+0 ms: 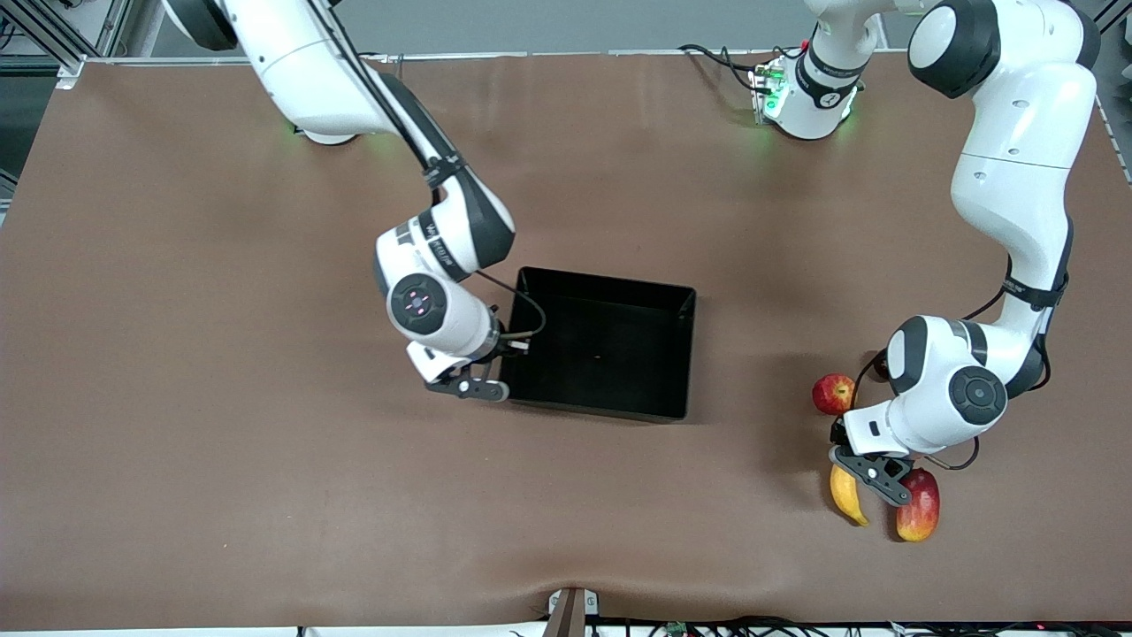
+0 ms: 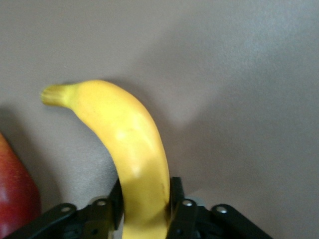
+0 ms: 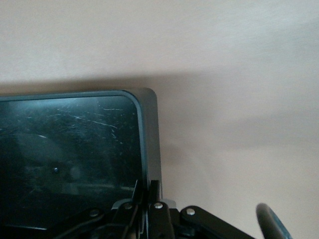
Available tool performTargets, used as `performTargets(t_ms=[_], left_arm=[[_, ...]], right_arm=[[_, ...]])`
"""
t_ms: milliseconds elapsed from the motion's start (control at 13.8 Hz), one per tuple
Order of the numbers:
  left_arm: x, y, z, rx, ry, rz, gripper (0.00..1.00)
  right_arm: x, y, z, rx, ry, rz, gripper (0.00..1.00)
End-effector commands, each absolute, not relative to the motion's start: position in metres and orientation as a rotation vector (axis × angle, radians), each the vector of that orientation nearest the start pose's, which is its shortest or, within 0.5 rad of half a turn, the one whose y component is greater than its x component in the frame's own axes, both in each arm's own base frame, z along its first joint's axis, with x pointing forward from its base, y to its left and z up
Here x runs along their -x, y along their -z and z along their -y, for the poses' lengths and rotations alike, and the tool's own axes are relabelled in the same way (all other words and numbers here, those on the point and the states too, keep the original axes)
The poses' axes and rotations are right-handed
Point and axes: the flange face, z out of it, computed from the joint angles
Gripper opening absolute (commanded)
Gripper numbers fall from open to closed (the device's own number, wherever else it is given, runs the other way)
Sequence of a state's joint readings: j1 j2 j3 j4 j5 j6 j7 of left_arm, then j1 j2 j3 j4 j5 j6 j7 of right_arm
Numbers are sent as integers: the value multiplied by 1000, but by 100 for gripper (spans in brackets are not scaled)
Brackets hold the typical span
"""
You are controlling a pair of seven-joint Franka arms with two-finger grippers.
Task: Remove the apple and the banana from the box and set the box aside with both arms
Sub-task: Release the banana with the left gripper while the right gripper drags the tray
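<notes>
The fingers of the right gripper (image 3: 148, 209) are pinched tight on the wall of the box (image 1: 604, 352), on its side toward the right arm's end of the table, close to the corner nearer to the front camera. The fingers of the left gripper (image 2: 145, 209) stand narrow on both sides of the banana (image 2: 130, 149), touching it or nearly so; I cannot tell if they press it or are letting it go. The banana lies on the table near the edge closest to the front camera, at the left arm's end, between the apple (image 1: 834, 394) and a larger red fruit (image 1: 920, 506) just beside it. The box is empty, so I judge the fruit step is almost finished and the box step is starting. The next move, I think, calls for the left gripper to free the banana and stay low by the fruit, while the right arm slides the box alone. The left arm's wrist hides part of the banana in the front view, and a small dark thing near this wrist is hard to make out.
</notes>
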State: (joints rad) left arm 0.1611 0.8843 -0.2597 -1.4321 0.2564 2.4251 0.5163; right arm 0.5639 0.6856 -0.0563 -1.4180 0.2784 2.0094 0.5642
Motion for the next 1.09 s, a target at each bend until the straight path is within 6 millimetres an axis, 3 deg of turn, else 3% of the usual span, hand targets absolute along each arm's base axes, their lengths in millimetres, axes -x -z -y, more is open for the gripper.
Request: performTargets(t_ms=[0, 145, 217, 507, 724, 869, 1014], left_arm=[[-743, -223, 37, 2944, 288, -1006, 100], [-742, -251, 37, 2976, 262, -905, 100], [-740, -270, 41, 2996, 243, -851, 100], [-728, -361, 40, 3064, 239, -668, 100], [-709, -428, 40, 3095, 213, -467, 100], [-694, -457, 40, 3105, 162, -309, 100], [-681, -480, 40, 3104, 129, -208, 100]], right_arm=[[-631, -354, -317, 2944, -351, -237, 0], [-643, -388, -264, 2931, -345, -173, 0], [-648, -407, -228, 2919, -346, -132, 0], [-649, -460, -97, 2878, -381, -42, 0], [-637, -468, 7, 2842, -379, -69, 0], [-626, -462, 66, 2897, -403, -11, 0], [-614, -442, 110, 2903, -446, -14, 0]])
